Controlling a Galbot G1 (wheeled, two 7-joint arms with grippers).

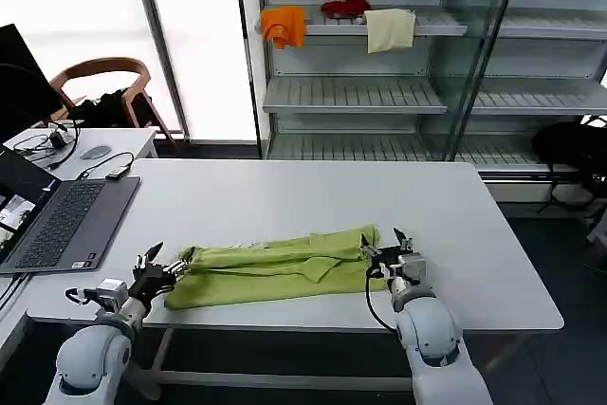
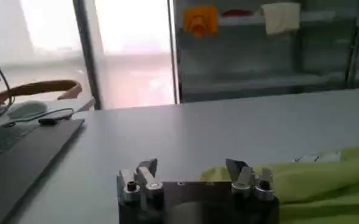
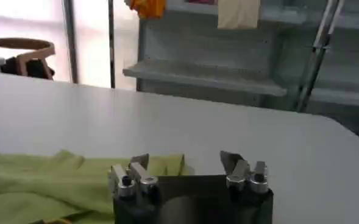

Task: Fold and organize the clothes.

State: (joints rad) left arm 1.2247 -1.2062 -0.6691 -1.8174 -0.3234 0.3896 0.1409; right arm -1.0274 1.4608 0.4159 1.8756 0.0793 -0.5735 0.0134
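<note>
On your bench (image 1: 285, 198), the T-shirt (image 1: 275, 267) lay folded lengthwise; left end effector (image 1: 163, 266) and right end effector (image 1: 386, 244) stood wide at its ends.

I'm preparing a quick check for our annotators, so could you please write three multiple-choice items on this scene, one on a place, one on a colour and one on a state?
1. Where does the T-shirt lie?
A. Along the near edge of the white table
B. On a shelf
C. On the laptop

2. What colour is it?
A. Orange
B. Yellow-green
C. Cream

3. How do the left tool and right tool stand?
A. Both shut on the cloth
B. Both open, one at each end of the T-shirt
C. Left open, right shut

Key: 1 A, the head view shows it stretched along the table's near edge. 2 B, it is lime in all three views. 3 B, both wrist views show the fingers spread apart, with no cloth between them.
</note>
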